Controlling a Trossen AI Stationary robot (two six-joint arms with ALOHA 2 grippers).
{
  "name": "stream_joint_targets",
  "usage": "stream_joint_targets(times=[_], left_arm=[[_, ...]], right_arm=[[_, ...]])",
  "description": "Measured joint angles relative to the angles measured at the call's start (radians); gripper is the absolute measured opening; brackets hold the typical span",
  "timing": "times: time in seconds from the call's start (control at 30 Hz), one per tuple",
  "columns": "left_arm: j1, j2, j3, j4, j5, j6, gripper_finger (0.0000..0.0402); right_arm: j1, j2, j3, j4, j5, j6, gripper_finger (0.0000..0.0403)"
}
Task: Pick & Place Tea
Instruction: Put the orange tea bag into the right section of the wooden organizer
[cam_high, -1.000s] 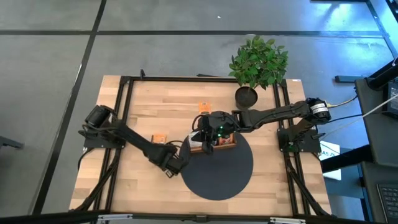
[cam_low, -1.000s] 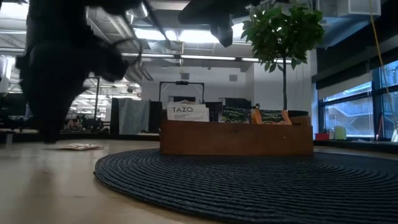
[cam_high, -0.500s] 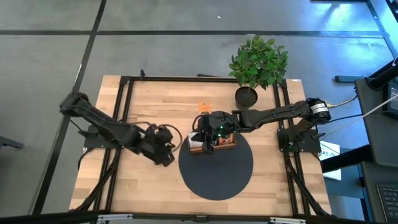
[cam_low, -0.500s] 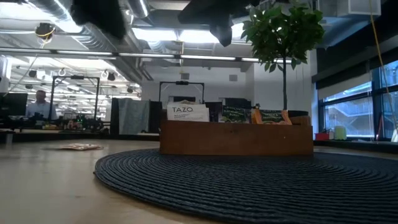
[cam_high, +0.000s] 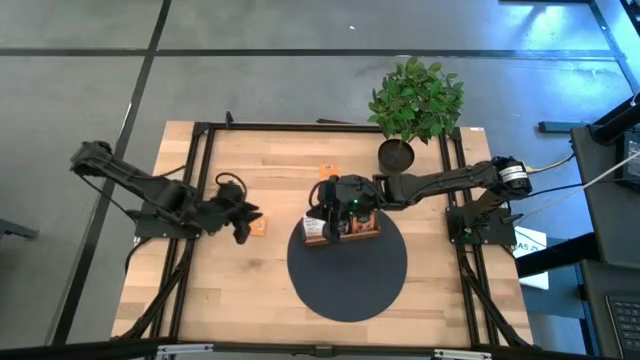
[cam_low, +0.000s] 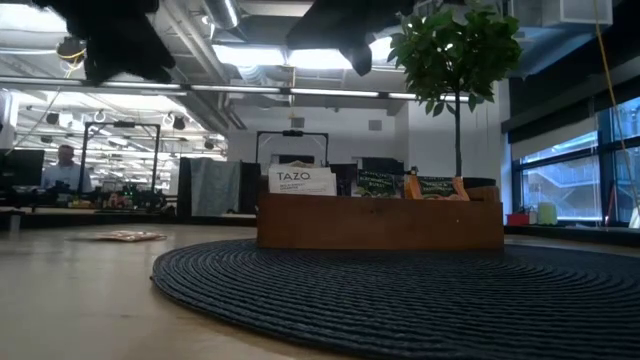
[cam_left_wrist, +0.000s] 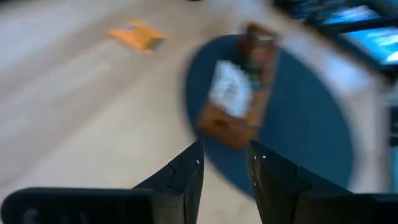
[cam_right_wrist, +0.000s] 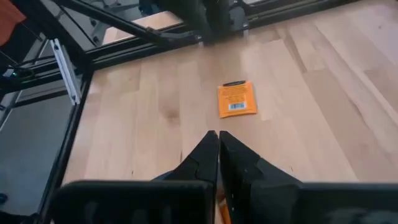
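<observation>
A brown wooden tray (cam_high: 345, 228) sits on a round dark mat (cam_high: 347, 268). Several tea sachets stand upright in it, among them a white one (cam_low: 302, 180). One orange sachet (cam_high: 257, 227) lies flat on the bare wood left of the mat and also shows in the right wrist view (cam_right_wrist: 237, 98). A second orange sachet (cam_high: 328, 171) lies beyond the tray. My left gripper (cam_high: 243, 217) hovers open just left of the first sachet, raised above the table (cam_left_wrist: 225, 148). My right gripper (cam_high: 328, 210) hangs shut over the tray's left end (cam_right_wrist: 216, 133).
A potted plant (cam_high: 397, 155) stands at the table's far right, close to the right arm. Black frame rails (cam_high: 195, 180) run along the table's left and right sides. Bare wood lies near the front edge (cam_high: 250, 300). A person shows far off in the room (cam_low: 64, 165).
My left gripper has pulled back from the mat's left rim toward the table's left and far side, rising well above the table. It now hangs beside the orange sachet, which has not moved. The right arm has shifted slightly toward the far side.
</observation>
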Motion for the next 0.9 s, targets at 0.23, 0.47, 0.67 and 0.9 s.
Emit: stream_joint_targets(times=[0.23, 0.47, 0.67, 0.9], left_arm=[[0.089, -0.143, -0.321, 0.508, 0.18, 0.218, 0.0116], [0.153, -0.183, -0.415, 0.425, 0.138, 0.189, 0.0116], [0.153, -0.15, -0.481, 0.418, 0.135, 0.152, 0.0116], [0.153, -0.095, -0.533, 0.424, 0.167, 0.086, 0.0116]], right_arm=[[-0.035, 0.0, 0.0, 0.005, 0.0, 0.001, 0.0019], [-0.049, 0.0, 0.0, 0.005, -0.001, 0.003, 0.0019], [-0.049, 0.0, 0.0, 0.005, 0.0, -0.029, 0.0019], [-0.049, 0.0, 0.0, 0.005, 0.045, -0.051, 0.0019]])
